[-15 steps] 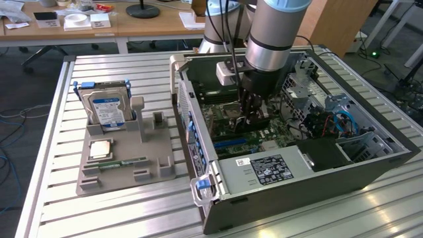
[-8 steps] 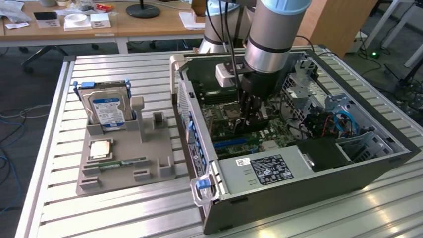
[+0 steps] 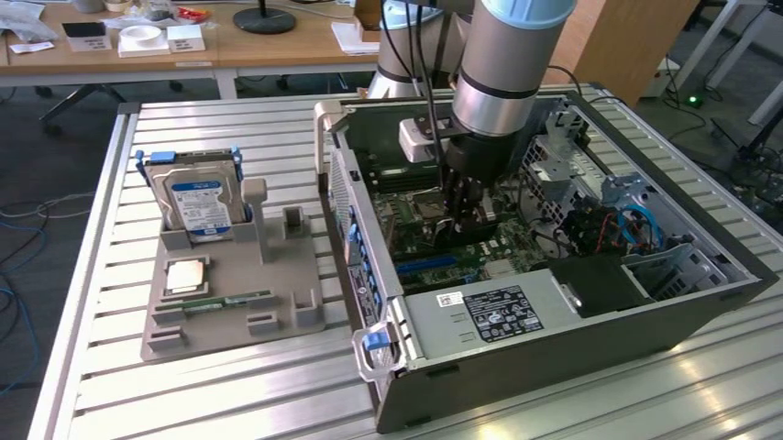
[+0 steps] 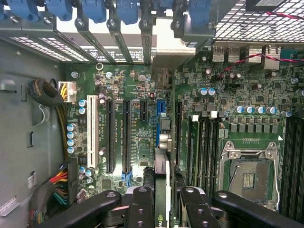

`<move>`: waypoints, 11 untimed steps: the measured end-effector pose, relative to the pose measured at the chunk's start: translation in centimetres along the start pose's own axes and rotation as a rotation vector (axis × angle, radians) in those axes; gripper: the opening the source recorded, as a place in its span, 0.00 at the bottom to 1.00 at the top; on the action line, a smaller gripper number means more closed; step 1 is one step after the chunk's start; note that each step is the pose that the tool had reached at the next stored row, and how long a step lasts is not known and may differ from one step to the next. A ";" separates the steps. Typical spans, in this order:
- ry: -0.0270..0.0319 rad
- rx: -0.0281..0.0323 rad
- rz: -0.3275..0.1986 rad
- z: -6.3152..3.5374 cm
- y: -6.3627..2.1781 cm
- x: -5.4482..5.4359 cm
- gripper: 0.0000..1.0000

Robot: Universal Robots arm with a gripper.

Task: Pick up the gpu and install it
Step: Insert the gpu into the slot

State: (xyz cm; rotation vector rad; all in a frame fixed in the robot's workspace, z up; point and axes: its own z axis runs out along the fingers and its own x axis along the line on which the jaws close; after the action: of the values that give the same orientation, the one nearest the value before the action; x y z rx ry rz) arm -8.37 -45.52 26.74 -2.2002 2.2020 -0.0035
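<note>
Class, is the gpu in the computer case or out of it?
In: the gripper holds the gpu on edge over the motherboard slots; whether seated, cannot tell.

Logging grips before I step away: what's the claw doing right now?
Claw: closed on the thin flat dark gpu card, held edge-on inside the open grey metal computer case.

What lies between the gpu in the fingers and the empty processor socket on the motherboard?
Black memory slots lie between the gpu and the processor socket; the wrist view shows this.
</note>
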 end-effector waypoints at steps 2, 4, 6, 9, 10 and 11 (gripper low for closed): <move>-0.0001 0.0000 0.000 0.01 0.01 0.0 0.26; -0.0001 0.0001 0.000 0.05 0.05 0.0 0.26; 0.0000 0.0000 0.000 0.09 0.10 0.0 0.26; -0.0001 0.0001 0.000 0.12 0.12 0.0 0.26; -0.0003 0.0001 0.000 0.13 0.12 0.1 0.26; -0.0002 0.0001 0.000 0.13 0.12 0.1 0.26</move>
State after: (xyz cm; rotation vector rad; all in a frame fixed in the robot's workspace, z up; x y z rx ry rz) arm -8.48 -45.63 26.61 -2.2002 2.2017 -0.0034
